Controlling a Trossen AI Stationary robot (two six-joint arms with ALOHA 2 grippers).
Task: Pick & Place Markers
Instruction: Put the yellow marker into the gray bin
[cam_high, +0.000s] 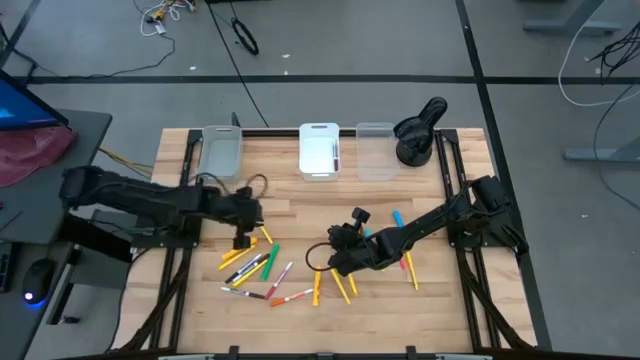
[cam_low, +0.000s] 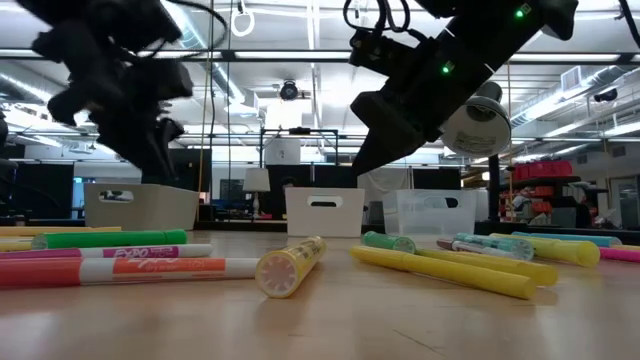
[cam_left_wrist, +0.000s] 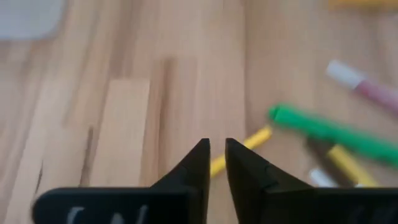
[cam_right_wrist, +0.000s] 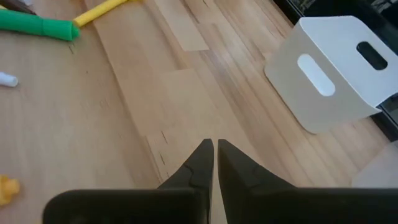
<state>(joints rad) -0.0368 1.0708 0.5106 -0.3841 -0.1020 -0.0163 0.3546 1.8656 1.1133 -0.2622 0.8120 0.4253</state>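
Light, stiff, slippery markers lie below the left claw, its fingers nearly together, empty; grip mid-barrel.

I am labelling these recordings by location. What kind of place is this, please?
Most likely a robotics lab or workshop. A wooden table carries two robot arms over scattered markers, loose cables run across the grey floor, and the low view shows ceiling strip lights and shelving behind.

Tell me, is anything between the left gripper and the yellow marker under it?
Nothing visible. The left gripper hangs above the yellow marker with only bare table around; the green marker lies off to the side.
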